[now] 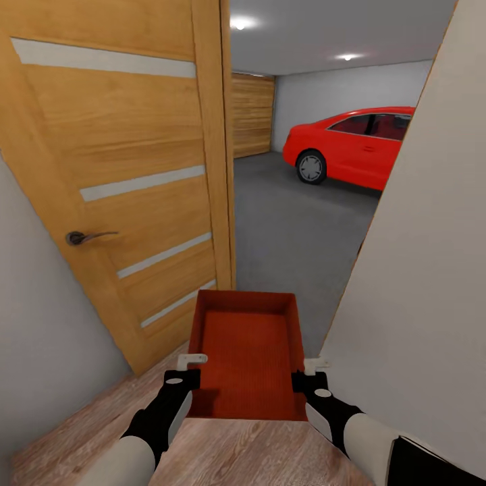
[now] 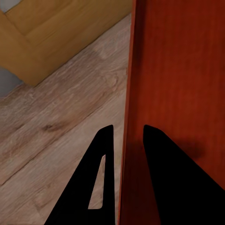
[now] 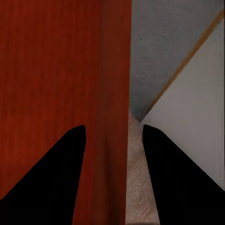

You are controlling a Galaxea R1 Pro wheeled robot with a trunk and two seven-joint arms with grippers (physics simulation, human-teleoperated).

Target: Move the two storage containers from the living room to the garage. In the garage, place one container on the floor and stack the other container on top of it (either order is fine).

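Note:
I hold one orange-red open-top storage container (image 1: 246,351) low in front of me, over the light wood plank floor (image 1: 229,452) at the doorway into the garage. My left gripper (image 1: 192,368) is shut on its left wall; in the left wrist view the left gripper (image 2: 126,136) has one finger on each side of the container wall (image 2: 183,70). On the right wall my right gripper (image 1: 307,374) is shut the same way, and the right wrist view shows the right gripper (image 3: 114,133) astride the container wall (image 3: 115,70). The dark grey garage floor (image 1: 297,223) begins just beyond the bin.
An open wooden door (image 1: 121,169) with a lever handle (image 1: 84,237) stands close on the left. A white wall (image 1: 425,270) crowds the right side. Beyond the doorway a red car (image 1: 358,145) is parked at the far right, with wooden plank doors (image 1: 253,115) at the back.

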